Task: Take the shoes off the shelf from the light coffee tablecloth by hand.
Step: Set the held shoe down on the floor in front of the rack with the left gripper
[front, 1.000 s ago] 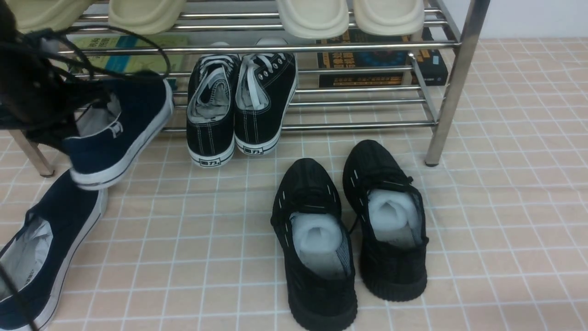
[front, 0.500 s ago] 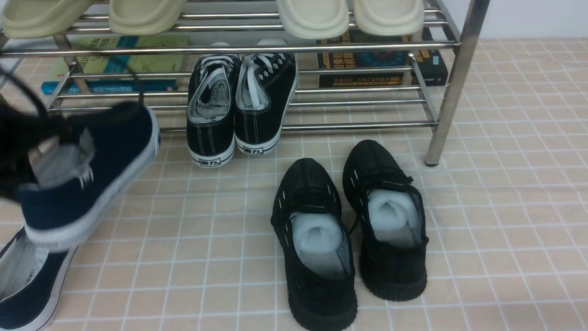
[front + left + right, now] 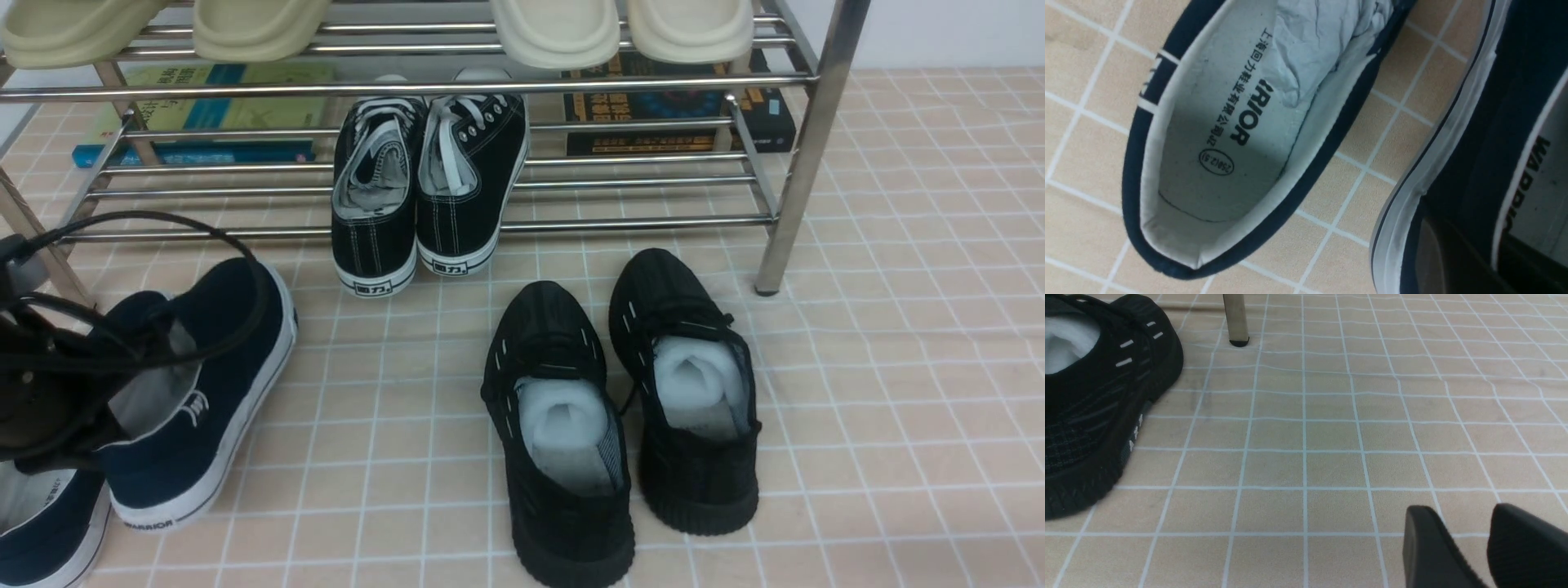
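1. Light coffee tablecloth [image 3: 898, 392] is carrying everything; chrome shelf [image 3: 804, 163] is standing toward its far edge.
2. Navy slip-on [image 3: 229, 384] is sitting sole-down toward the cloth's near-left corner, beside second navy slip-on [image 3: 1216, 163].
3. Left gripper [image 3: 110, 400] is clamping its collar wall. Canvas is looking light and floppy; the heel rim is probably the firmer hold.
4. Right gripper [image 3: 1466, 543] is hanging spread, empty.

Gridded tablecloth [image 3: 898, 367] — black trainers [image 3: 555, 343], navy slip-ons [image 3: 220, 367], rack [image 3: 804, 163]; books [image 3: 237, 110] perhaps

Navy white-soled slip-ons [image 3: 214, 371] side by side, toes toward the chrome shelf [image 3: 808, 147], on the gridded beige tablecloth [image 3: 898, 367].
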Motion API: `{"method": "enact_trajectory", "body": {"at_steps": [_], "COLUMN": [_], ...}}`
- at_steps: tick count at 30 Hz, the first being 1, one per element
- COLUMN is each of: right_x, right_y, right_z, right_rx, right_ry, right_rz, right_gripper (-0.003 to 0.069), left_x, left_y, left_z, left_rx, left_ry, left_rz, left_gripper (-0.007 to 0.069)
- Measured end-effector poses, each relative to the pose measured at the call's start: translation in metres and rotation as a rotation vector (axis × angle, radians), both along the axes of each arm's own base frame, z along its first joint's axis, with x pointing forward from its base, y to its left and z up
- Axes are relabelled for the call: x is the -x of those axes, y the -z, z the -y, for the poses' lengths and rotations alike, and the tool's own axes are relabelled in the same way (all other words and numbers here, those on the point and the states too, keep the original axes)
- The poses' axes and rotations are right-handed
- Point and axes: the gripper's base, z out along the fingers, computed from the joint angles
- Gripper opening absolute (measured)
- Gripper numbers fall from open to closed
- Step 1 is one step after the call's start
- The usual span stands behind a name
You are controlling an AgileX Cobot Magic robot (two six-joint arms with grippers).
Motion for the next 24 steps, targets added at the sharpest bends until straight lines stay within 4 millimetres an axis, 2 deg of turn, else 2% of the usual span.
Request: {"method": "enact_trajectory", "body": {"at_steps": [5,14,24], "right_x": [0.0,0.0,0.0], "right_y": [0.0,0.0,0.0], "right_z": [0.0,0.0,0.0], "right_rx": [0.0,0.0,0.0], "right_ry": [0.0,0.0,0.0], "right_rz": [0.0,0.0,0.0], "right_gripper": [0.0239,0.0239,0.0239], "left_x": [-0.003,-0.01,-0.006], "left_y": [-0.001,0.013,0.006], "left_z": [0.0,0.0,0.001], "left_rx": [-0.002,0.014,0.001], "left_ry": [-0.002,-0.008,0.039], "left_rz": [0.031,-0.014,0.004], "left_gripper": [0.0033,0.0069,0.0272]}}
